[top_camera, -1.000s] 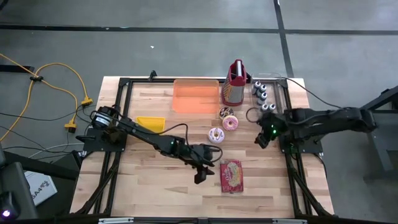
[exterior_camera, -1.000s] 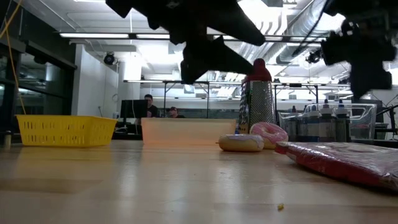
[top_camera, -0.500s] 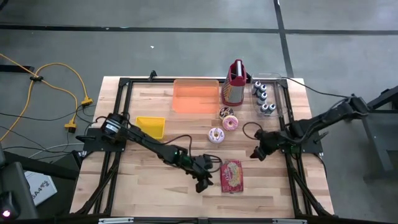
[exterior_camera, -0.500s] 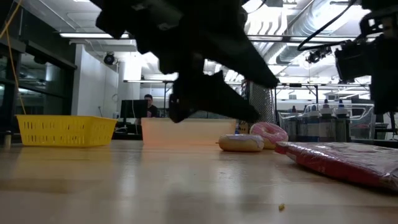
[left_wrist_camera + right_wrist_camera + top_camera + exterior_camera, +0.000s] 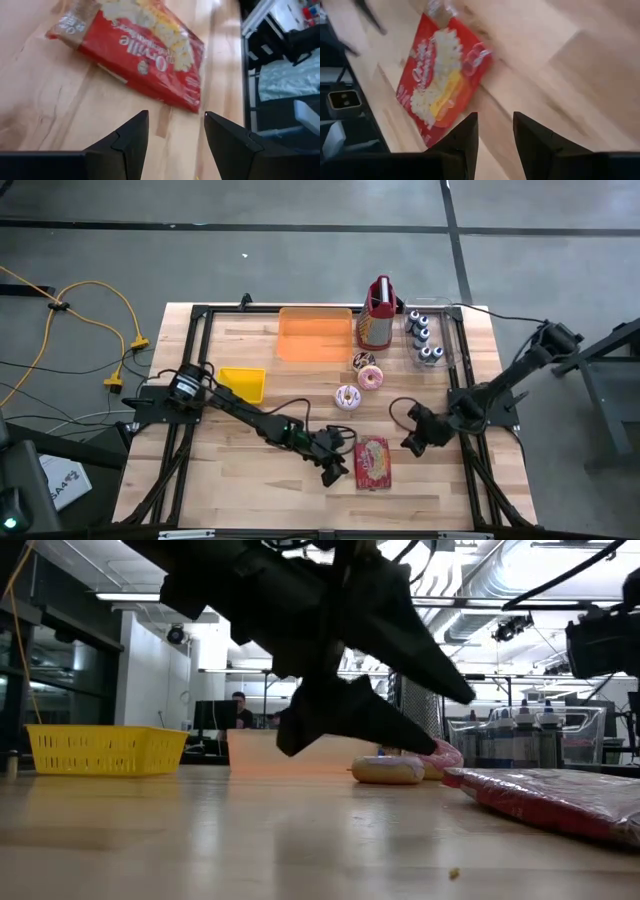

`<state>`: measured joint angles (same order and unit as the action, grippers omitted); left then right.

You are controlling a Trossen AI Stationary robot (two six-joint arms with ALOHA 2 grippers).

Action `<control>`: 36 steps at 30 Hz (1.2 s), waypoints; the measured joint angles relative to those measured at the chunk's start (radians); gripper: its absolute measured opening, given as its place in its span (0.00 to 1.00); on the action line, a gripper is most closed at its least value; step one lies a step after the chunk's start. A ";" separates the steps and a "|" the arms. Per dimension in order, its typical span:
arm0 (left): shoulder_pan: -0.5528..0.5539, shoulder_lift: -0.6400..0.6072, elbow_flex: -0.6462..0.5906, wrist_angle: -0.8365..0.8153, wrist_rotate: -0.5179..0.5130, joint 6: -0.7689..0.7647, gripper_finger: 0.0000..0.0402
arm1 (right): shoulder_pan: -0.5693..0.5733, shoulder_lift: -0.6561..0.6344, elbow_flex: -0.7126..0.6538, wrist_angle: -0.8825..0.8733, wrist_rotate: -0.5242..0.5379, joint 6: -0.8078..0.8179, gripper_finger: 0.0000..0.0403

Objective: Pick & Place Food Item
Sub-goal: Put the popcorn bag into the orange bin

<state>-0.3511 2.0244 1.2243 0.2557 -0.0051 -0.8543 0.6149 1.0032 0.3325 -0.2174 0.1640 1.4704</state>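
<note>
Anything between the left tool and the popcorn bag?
No: only bare table separates the left tool from the popcorn bag, per the left wrist view.

The left arm reaches across, its gripper [image 5: 334, 471] low with fingers spread. The right gripper [image 5: 412, 442] hangs low, fingers parted.

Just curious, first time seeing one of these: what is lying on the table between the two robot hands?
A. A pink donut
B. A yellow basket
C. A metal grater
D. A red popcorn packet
D: the red popcorn packet lies flat between the left hand and the right hand.
</note>
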 joint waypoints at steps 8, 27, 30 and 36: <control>0.007 0.045 0.000 0.057 -0.023 -0.044 0.46 | 0.072 0.182 0.000 0.223 0.045 0.016 0.28; 0.042 0.067 0.000 0.108 0.007 -0.165 0.46 | 0.153 0.403 0.000 0.452 0.107 0.052 0.21; 0.042 0.067 0.000 0.106 0.007 -0.167 0.46 | 0.153 0.403 0.000 0.451 0.099 0.052 0.15; 0.043 0.067 0.000 0.106 0.006 -0.168 0.46 | 0.153 0.403 0.000 0.451 0.096 0.026 0.02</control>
<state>-0.3077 2.0918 1.2243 0.3622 0.0009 -1.0222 0.7681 1.4067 0.3328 0.2337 0.2604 1.4962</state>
